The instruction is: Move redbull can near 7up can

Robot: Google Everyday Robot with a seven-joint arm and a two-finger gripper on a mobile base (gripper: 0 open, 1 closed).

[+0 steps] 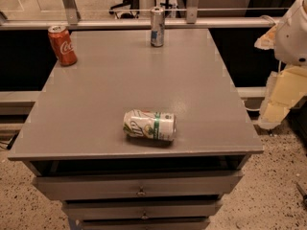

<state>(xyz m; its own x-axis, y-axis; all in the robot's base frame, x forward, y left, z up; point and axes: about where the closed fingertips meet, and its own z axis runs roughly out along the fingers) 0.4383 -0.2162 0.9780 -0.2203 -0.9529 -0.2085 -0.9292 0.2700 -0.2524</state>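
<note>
The redbull can (pixel 157 27) is slim, silver and blue, and stands upright at the back edge of the grey table (pixel 115 85), near the middle. The 7up can (pixel 149 125) is white with a green band and lies on its side near the front edge. The two cans are far apart. My gripper (pixel 274 110) hangs off the table's right side, beyond the edge and well away from both cans, below the white arm housing (pixel 293 32). It holds nothing that I can see.
A red cola can (pixel 62 45) stands upright at the back left corner. A rail (pixel 144 23) runs behind the table. Drawers (pixel 139 188) sit under the front edge. The speckled floor shows to the right.
</note>
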